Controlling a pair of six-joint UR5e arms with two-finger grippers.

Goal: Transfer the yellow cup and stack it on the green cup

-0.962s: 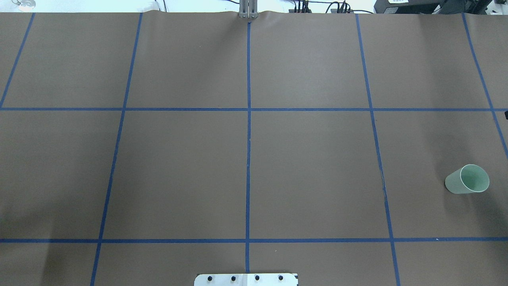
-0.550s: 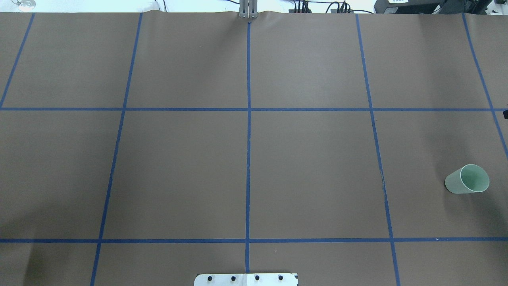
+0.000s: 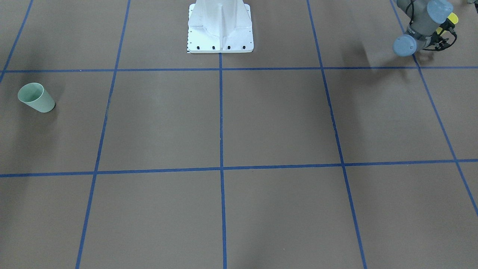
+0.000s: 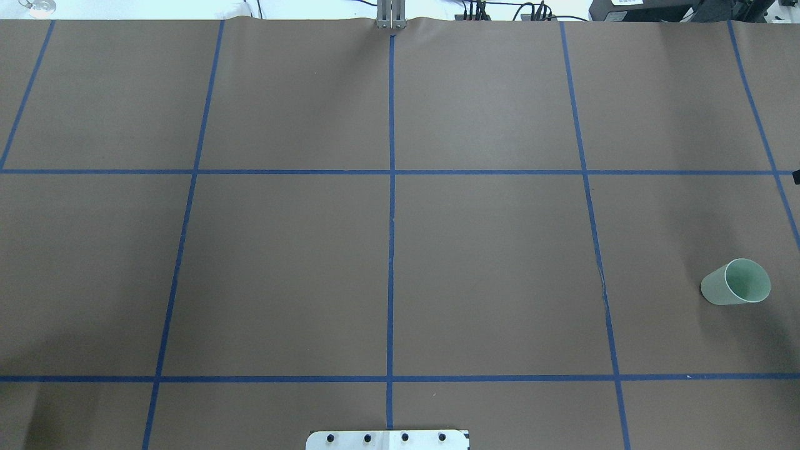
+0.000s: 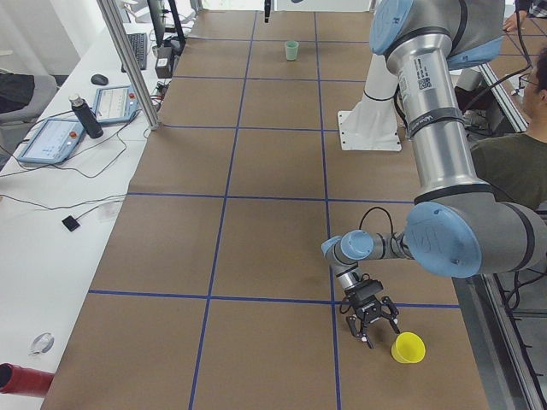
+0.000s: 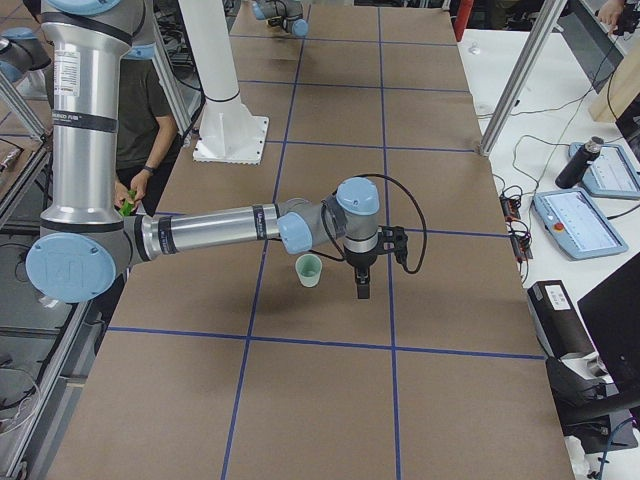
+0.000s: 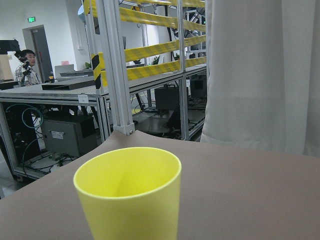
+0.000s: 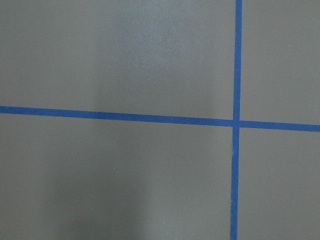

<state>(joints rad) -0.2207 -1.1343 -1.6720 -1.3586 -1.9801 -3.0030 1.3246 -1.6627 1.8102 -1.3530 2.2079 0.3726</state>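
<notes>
Yellow cup (image 5: pixel 408 348): standing upright, mouth up, at the left end of the worktop (image 4: pixel 487 262), near the robot's edge and lying outside the overhead view. Left claw (image 5: pixel 373 329): hanging low just beside it, fingers appearing spread, nothing sitting between them. Green cup (image 4: pixel 735 282): standing upright at the right end, well apart from the yellow cup. Right claw (image 6: pixel 360 290): hovering just beside the green cup and pointing down; whether spread or pressed together, cannot tell. Change over the last second: overhead, the green cup is staying put and only a soft shadow at the near left corner is shifting. Judged from this, the left arm is lining up its grasp and the transfer is not yet beginning.
</notes>
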